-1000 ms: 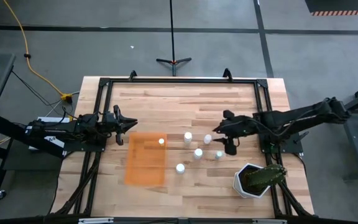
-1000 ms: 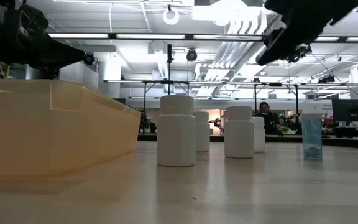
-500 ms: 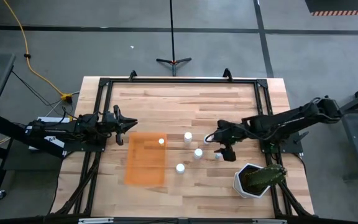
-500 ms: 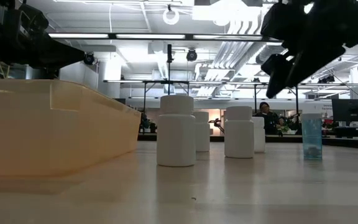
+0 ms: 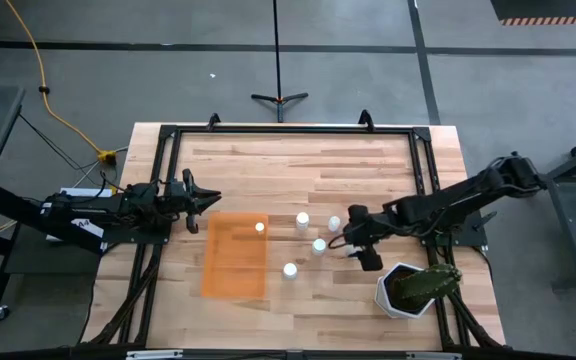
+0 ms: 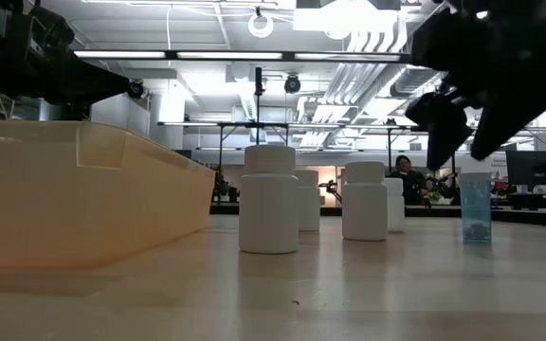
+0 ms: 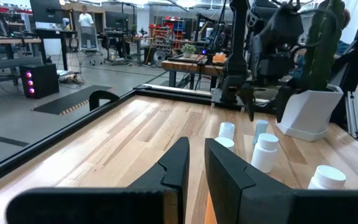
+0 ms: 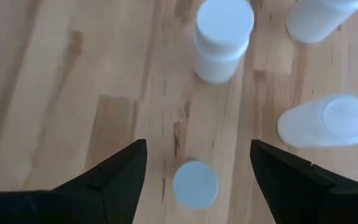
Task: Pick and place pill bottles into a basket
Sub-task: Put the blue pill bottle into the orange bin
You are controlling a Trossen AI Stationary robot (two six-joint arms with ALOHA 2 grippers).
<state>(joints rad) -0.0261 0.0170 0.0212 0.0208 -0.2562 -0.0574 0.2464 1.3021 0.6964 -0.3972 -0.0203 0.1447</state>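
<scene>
A: Where is the right gripper (image 5: 352,246)?

B: It hangs above the right half of the table (image 5: 268,160), nearer the front edge, pointing down. Its fingers (image 8: 120,177) are spread wide apart, and a small blue-capped bottle (image 8: 195,184) stands on the wood straight below the gap. The fingers hold nothing.

A: And the pill bottles?

B: In the high view four white ones show. One (image 5: 302,220) stands just right of the basket's far right corner, another (image 5: 334,223) a little further right, close to the gripper. A third (image 5: 319,246) sits between those and the front edge, and a fourth (image 5: 290,269) stands just off the basket's right side, closest to the front edge. All are upright on the bare wood, apart from one another.

A: The basket itself?

B: The orange basket (image 5: 230,275) lies flat left of the table's middle. A small white round thing (image 5: 259,227) shows in its far right corner; I take it for another bottle.

A: The left arm?

B: The left gripper (image 5: 206,199) waits at the left edge, just beyond the basket's far side. Its fingers (image 7: 178,163) stand close together with a narrow gap, gripping nothing.

A: Anything else?

B: A white pot (image 5: 393,295) with a green plant sits near the front right corner.
</scene>
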